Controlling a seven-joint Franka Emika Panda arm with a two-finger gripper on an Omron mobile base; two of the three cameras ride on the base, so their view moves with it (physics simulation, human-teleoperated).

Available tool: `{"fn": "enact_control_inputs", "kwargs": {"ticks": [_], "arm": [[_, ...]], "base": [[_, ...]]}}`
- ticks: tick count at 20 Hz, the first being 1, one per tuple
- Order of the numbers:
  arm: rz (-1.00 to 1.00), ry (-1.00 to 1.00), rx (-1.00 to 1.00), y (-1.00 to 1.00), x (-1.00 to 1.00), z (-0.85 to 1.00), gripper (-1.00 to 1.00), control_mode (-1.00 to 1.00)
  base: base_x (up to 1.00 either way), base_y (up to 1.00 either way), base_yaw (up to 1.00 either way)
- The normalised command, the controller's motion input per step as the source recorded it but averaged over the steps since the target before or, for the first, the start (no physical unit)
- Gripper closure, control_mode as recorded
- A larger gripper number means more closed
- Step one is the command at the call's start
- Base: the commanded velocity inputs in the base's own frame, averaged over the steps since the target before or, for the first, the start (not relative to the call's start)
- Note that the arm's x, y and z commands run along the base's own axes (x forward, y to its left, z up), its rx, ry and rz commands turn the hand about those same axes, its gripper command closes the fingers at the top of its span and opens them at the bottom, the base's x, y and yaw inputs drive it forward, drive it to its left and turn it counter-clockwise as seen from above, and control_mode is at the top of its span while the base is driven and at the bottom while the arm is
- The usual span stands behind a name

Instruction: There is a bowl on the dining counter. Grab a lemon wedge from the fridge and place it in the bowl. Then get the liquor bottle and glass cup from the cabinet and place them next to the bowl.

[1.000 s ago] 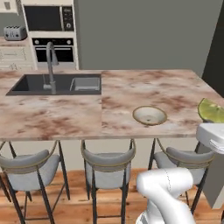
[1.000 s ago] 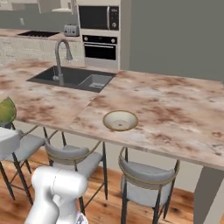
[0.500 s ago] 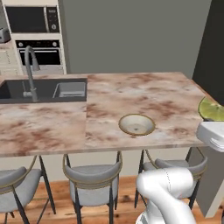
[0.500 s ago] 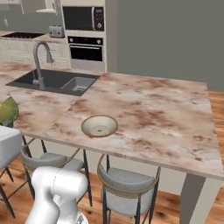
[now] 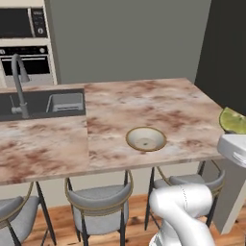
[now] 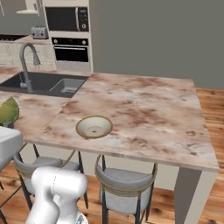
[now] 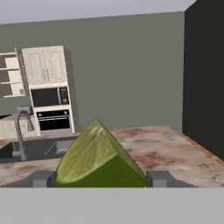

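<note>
My gripper [image 7: 101, 178] is shut on the lemon wedge [image 7: 98, 159], an olive-green triangular piece that sits between the two finger tips. In the base views the wedge [image 5: 233, 120] [image 6: 8, 111] rides above the white hand at the frame edge, beside the near side of the dining counter [image 5: 163, 103] [image 6: 148, 109]. The bowl [image 5: 146, 139] [image 6: 94, 127], shallow and tan-rimmed, rests empty on the counter close to its near edge, a short way from the wedge. The liquor bottle and glass cup are out of view.
A dark sink [image 5: 43, 103] with a tall grey tap [image 5: 18, 81] takes up the counter's left part. Grey stools [image 5: 98, 202] stand under the near edge. An oven stack [image 6: 68, 37] and a cream cupboard [image 7: 43, 65] line the back wall; a dark tall unit [image 5: 226, 53] stands right.
The whole picture has shifted as the base drove: sink and bowl slid left in both base views and the counter came closer. The wedge stays in my gripper.
</note>
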Motion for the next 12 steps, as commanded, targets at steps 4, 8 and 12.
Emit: {"fn": "enact_control_inputs", "kwargs": {"ticks": [4,8,12], "arm": [[0.00,0.00,0.00,0.00,0.01,-0.02,1.00,-1.00],[0.00,0.14,0.04,-0.14,0.73,-0.09,1.00,-1.00],[0.01,0.27,0.08,-0.11,1.00,-0.21,1.00,-1.00]], "base": [[0.36,0.01,-0.09],[0.00,0.00,0.00],[0.00,0.00,0.00]]}}
